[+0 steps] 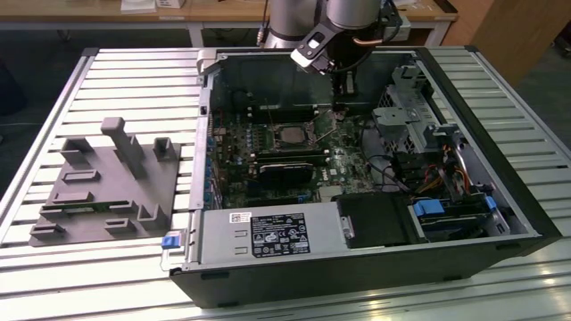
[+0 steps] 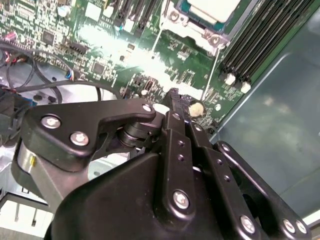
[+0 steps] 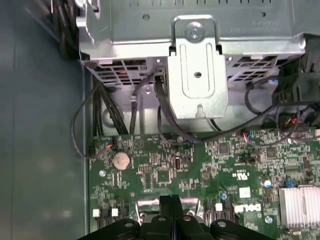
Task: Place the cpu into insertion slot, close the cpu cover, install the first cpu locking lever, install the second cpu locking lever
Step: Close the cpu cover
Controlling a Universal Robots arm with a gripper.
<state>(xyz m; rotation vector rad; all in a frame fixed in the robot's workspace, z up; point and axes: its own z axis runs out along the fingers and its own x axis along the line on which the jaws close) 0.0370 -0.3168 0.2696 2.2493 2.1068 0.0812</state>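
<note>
The cpu [image 1: 290, 136] shows its silver-grey top in the insertion slot [image 1: 270, 136] on the green board, with the cpu cover [image 2: 216, 39] lying as a silver frame around it. In the second wrist view the cpu [image 2: 210, 7] lies beyond my fingers. Two thin wire levers [image 2: 155, 50] [image 2: 211, 75] run out from the socket's corners towards me. My gripper [image 1: 339, 100] hangs inside the case to the right of the socket and a little behind it in the exterior view. Its black fingers are shut together [image 2: 173, 95] [image 3: 172, 200], and their tips are close above the board by the end of one lever. I see nothing between them.
The open computer case [image 1: 464, 100] stands on a slatted metal table [image 1: 134, 73]. A grey fixture [image 1: 107, 180] lies on the exterior view's left. A power supply [image 1: 267, 234] fills the case front. A metal drive cage [image 3: 197, 75] with cables [image 3: 115, 115], memory slots [image 2: 255, 45], a coin battery [image 3: 121, 160] and a heatsink [image 3: 300, 202] surround the socket.
</note>
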